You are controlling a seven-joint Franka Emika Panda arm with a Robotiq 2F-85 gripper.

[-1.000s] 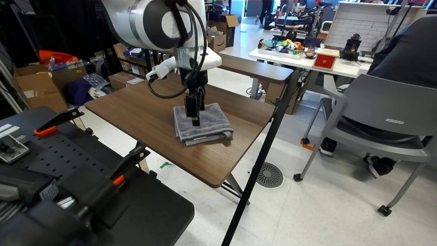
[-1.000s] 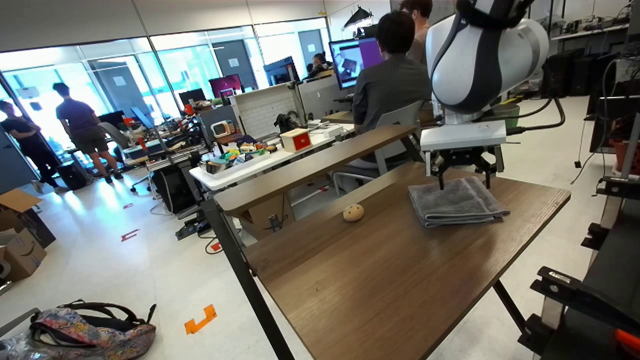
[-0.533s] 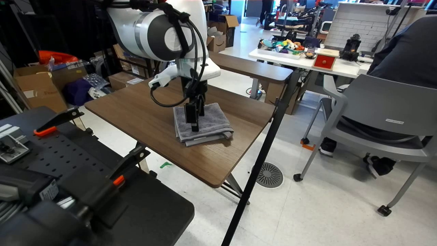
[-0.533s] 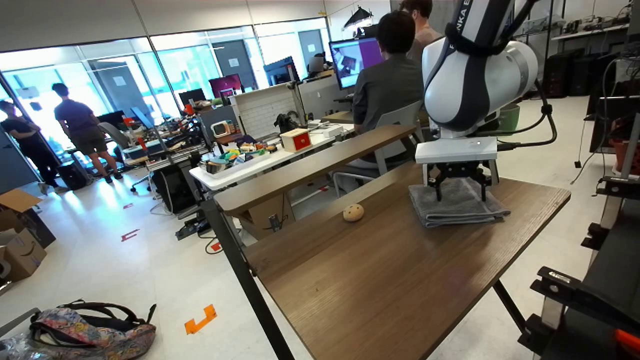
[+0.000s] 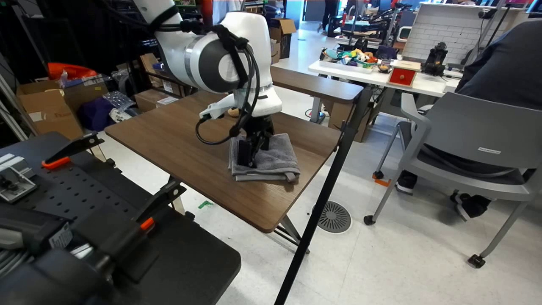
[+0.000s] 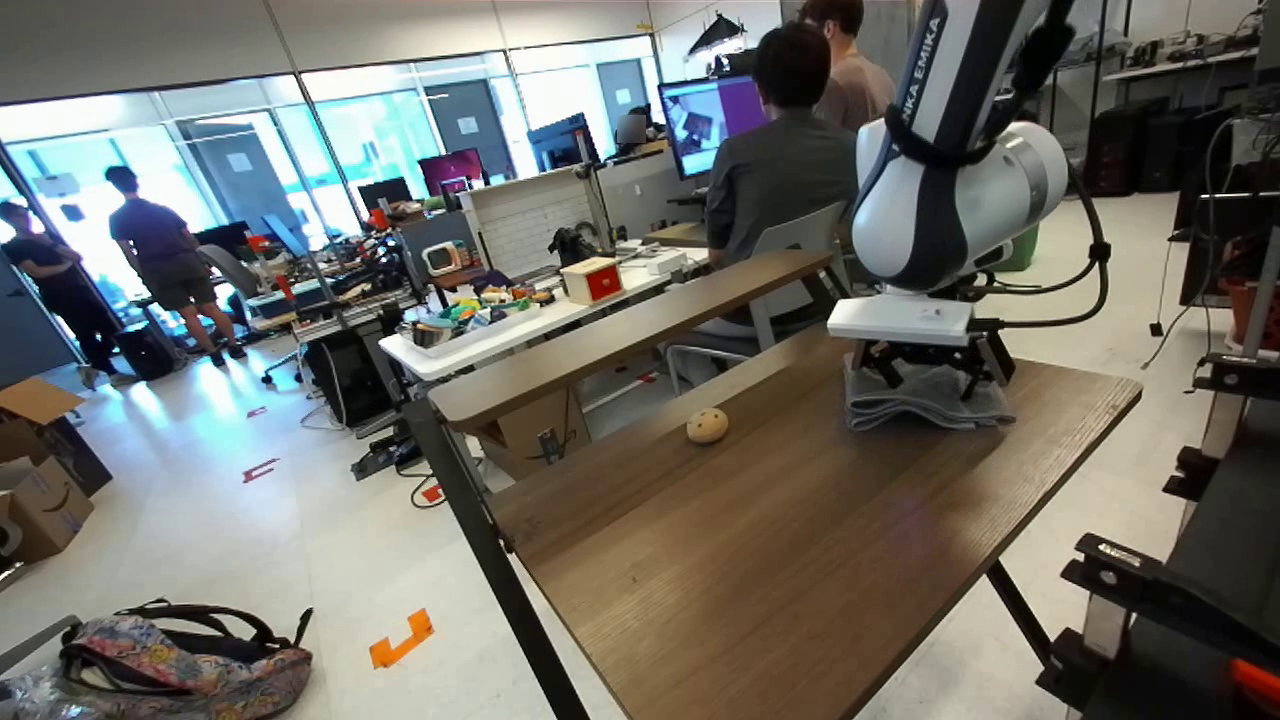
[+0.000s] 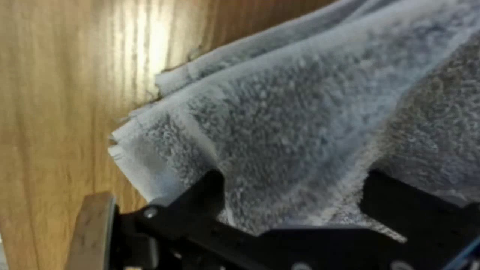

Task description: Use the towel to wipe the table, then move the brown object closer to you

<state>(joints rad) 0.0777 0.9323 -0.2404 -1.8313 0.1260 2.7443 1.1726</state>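
On the brown wood-grain table [image 6: 740, 540] lies the towel [image 5: 281, 154], a grey folded cloth with a rumpled top. My gripper [image 6: 930, 388] is pressed down onto it, jaws wide apart. In the wrist view the towel [image 7: 285, 123] bulges up between the spread fingers of my gripper [image 7: 295, 180], which sink into the cloth without closing on it. The brown object [image 6: 707, 426], a small round tan lump with dark spots, sits apart from the towel near the shelf side of the table. In an exterior view the arm partly hides the brown object [image 5: 233, 112].
A raised shelf [image 6: 640, 325] runs along one long side of the table, borne by a black post [image 6: 480, 580]. A dark bench [image 5: 190, 254] with clamps [image 5: 163, 199] stands close to the opposite side. Someone sits on a grey chair [image 5: 474, 131] nearby.
My gripper has come down onto the towel and tilted. The towel has slid a little with it and rumpled into folds. The brown object, unmoved, now peeks out from behind the arm.
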